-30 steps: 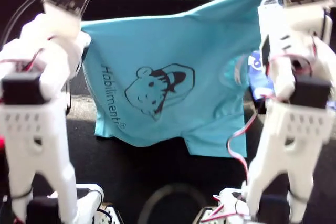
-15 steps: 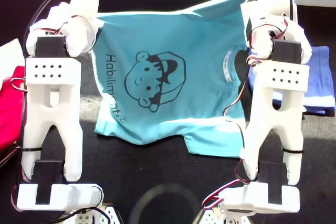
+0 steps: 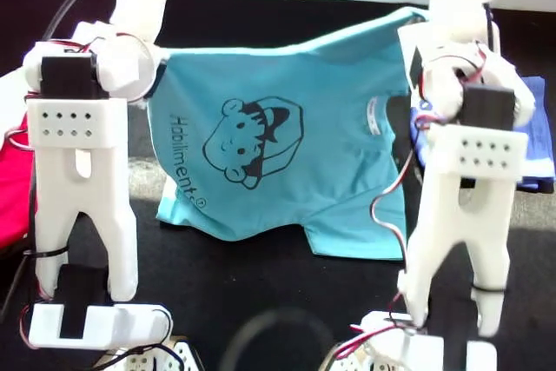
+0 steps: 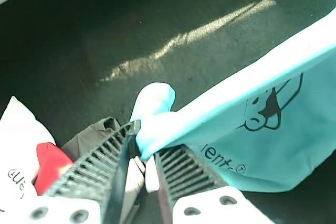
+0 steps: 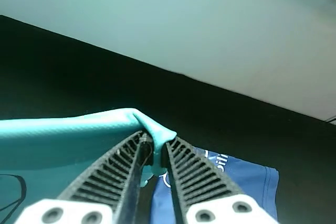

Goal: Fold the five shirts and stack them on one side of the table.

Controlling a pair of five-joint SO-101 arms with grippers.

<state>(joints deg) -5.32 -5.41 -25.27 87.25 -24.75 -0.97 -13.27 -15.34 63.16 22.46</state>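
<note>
A turquoise shirt with a bear print hangs stretched in the air between both arms, its lower edge resting on the black table. My left gripper is shut on one corner of the turquoise shirt. My right gripper is shut on the other top corner of the turquoise shirt. In the high view the left arm stands at the left and the right arm at the right.
A blue shirt lies on the table at the right, also seen as blue shirt. A red shirt and a white one lie at the left, with a grey-brown cloth beside them. A pale wall backs the table.
Both arms have moved down, and the turquoise shirt now hangs a little flatter and lower between them. Both grips held.
</note>
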